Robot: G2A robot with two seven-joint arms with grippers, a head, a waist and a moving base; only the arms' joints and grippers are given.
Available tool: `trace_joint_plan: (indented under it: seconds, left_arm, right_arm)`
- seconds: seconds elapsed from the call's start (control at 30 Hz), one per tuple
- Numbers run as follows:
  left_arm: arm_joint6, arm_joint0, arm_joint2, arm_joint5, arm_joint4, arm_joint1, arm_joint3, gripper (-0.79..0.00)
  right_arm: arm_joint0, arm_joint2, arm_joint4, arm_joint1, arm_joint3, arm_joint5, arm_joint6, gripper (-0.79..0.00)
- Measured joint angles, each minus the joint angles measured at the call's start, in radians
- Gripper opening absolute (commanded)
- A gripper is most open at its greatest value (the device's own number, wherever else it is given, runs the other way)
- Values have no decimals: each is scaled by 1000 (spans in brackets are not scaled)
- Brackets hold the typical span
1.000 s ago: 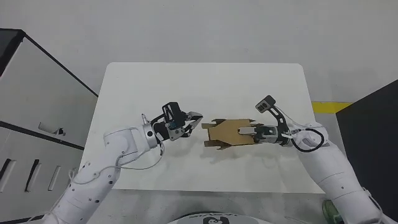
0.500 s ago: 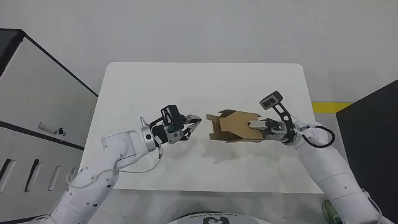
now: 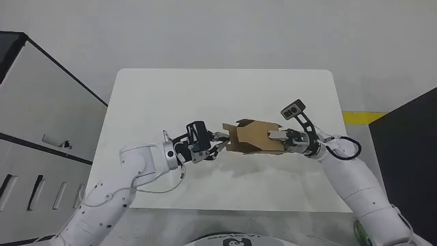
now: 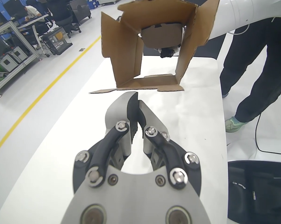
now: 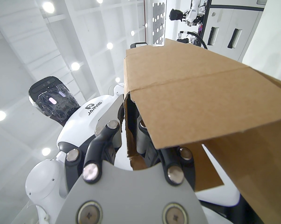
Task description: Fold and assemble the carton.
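My right hand [image 3: 274, 136] clamped a flap of the carton [image 3: 251, 137], which hung just ahead of my left hand [image 4: 135, 102], pinched shut and empty, over the table [image 3: 293, 96]. I judged the cardboard light, bendy, easily creased; best gripped at a flap edge.

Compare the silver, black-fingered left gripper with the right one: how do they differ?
The left gripper is shut on nothing; the right gripper is shut on a panel of the brown cardboard carton. The left points at the carton's open end; the right holds the far end. Both are metal two-finger grippers.
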Motion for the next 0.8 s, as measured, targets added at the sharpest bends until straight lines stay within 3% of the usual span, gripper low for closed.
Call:
trace_joint_plan:
  seconds: [0.43, 0.8]
  left_arm:
    - [7, 9, -33, 3, -13, 4, 3, -785]
    - [80, 34, -103, -56, -104, 14, 16, -785]
  right_arm:
    - [2, 21, 31, -7, 12, 15, 17, -785]
    - [-14, 16, 175, 0, -50, 53, 18, -785]
